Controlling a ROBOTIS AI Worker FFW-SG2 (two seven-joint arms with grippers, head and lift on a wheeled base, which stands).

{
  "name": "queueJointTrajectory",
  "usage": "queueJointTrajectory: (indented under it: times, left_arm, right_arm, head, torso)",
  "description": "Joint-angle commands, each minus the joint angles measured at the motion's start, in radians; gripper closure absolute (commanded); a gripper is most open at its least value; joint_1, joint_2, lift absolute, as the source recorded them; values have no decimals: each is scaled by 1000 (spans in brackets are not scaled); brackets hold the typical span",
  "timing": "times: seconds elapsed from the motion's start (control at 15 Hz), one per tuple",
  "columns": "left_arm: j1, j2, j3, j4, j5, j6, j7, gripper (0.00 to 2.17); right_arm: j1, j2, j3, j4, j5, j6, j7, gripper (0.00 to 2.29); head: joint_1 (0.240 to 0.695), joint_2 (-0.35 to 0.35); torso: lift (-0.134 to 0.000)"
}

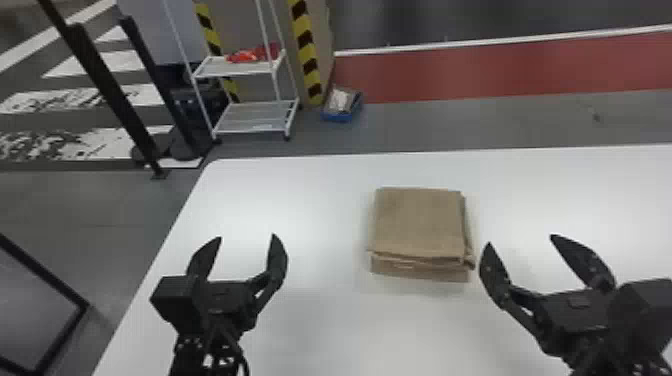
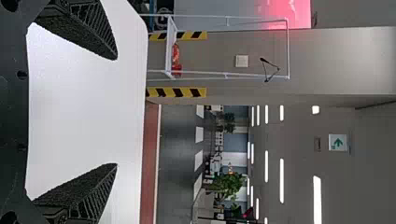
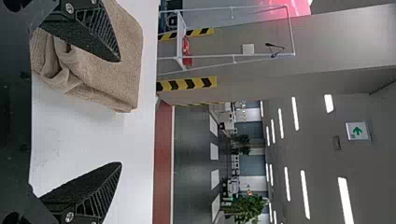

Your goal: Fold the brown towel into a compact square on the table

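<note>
The brown towel [image 1: 419, 223] lies folded into a squarish stack of layers on the white table [image 1: 300, 200], its near edge and right side slightly uneven. My left gripper [image 1: 246, 239] stands open to the towel's left, well apart from it. Just right of the towel is my right gripper [image 1: 521, 240], also open, one finger close to the towel's right edge. In the left wrist view the left gripper [image 2: 116, 112] has nothing between its fingers. Loose folds show along the side of the towel [image 3: 105, 70] in the right wrist view, beside one finger of the right gripper [image 3: 120, 112].
Beyond the table's left back corner stand a white wire shelf [image 1: 250, 117] with red items and a blue bin [image 1: 342, 106] on the floor. Black posts [image 1: 107, 85] rise at the left. The table's far edge runs behind the towel.
</note>
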Motion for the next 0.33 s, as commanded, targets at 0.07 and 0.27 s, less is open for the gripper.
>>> queueJointTrajectory:
  times: [0.07, 0.27]
  left_arm:
    - [3, 0, 0, -1, 0, 0, 2, 60]
    - [3, -2, -3, -1, 0, 0, 2, 66]
  right_arm:
    - [-1, 0, 3, -1, -2, 1, 0, 97]
    - [0, 0, 6, -3, -5, 1, 0, 97]
  head:
    - [695, 225]
    - [695, 227]
  torso:
    - [-125]
    - [-125]
